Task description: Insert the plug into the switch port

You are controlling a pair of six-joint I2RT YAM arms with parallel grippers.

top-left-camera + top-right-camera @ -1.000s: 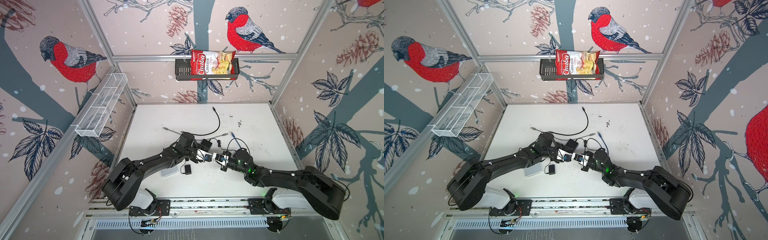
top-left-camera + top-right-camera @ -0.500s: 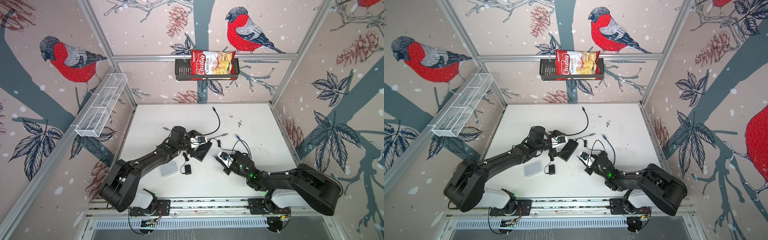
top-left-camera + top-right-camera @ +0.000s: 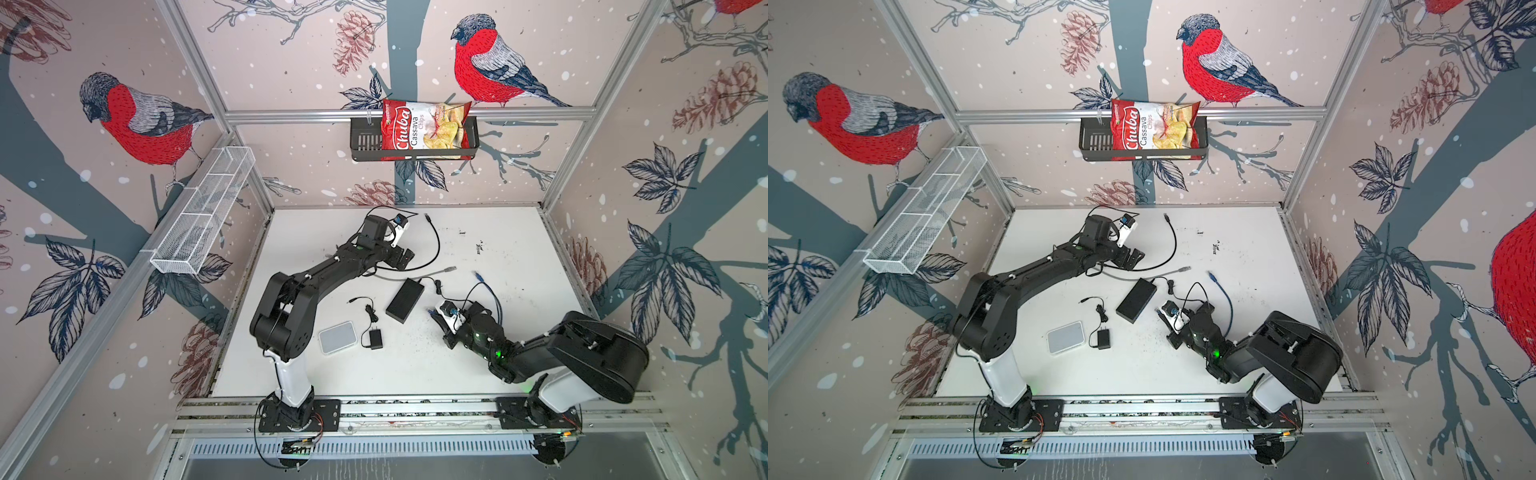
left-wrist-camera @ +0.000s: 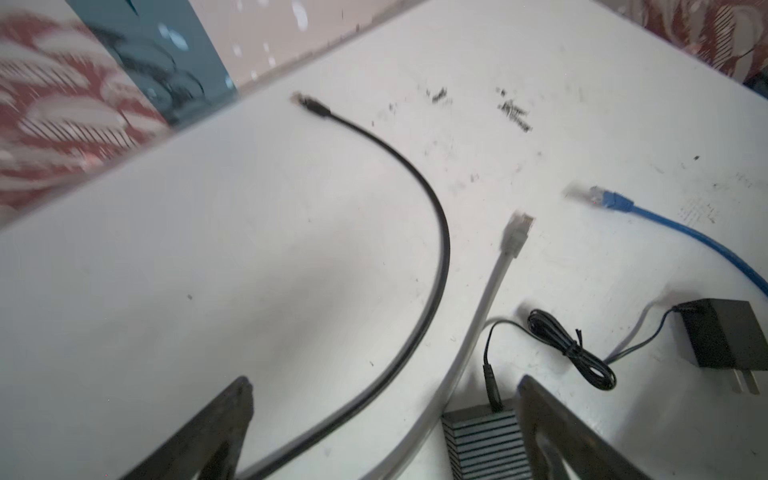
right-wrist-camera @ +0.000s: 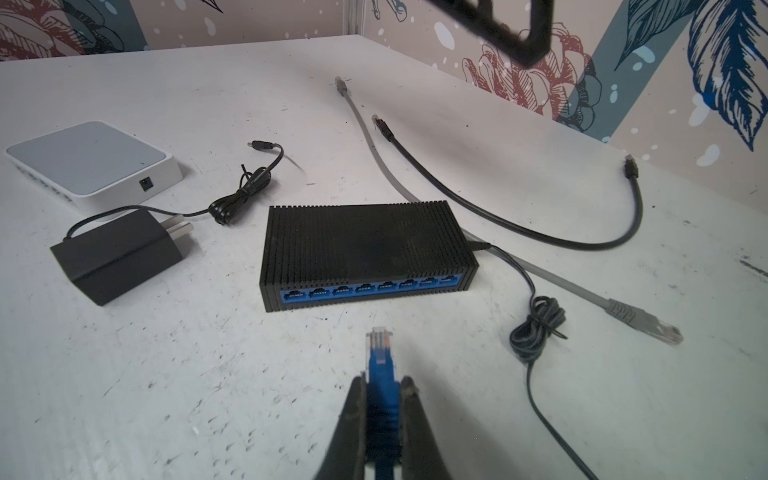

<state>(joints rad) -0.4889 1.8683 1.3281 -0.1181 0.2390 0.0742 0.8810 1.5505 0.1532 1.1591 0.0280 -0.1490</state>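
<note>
The black switch (image 3: 405, 300) (image 3: 1136, 300) lies flat on the white table, its row of blue ports (image 5: 370, 289) facing my right gripper. My right gripper (image 5: 382, 384) (image 3: 435, 319) is shut on the blue plug (image 5: 379, 353). The plug's clear tip points at the ports from a short gap away, not touching. The blue cable (image 3: 492, 291) loops behind that arm. My left gripper (image 3: 405, 259) (image 4: 384, 380) stands open and empty behind the switch, whose ribbed corner (image 4: 484, 440) shows beside one finger.
A white switch (image 3: 337, 337) and a black power adapter (image 3: 372, 338) lie left of the black switch. A grey cable (image 3: 415, 274), a black cable (image 3: 432, 245) and the blue cable's free end (image 4: 611, 199) lie behind it. A thin power lead (image 5: 536, 328) is plugged into its back.
My left gripper opened, let go of the black switch and drew back toward the rear; the switch now rests on the table. My right gripper came down a little, still holding the plug.
</note>
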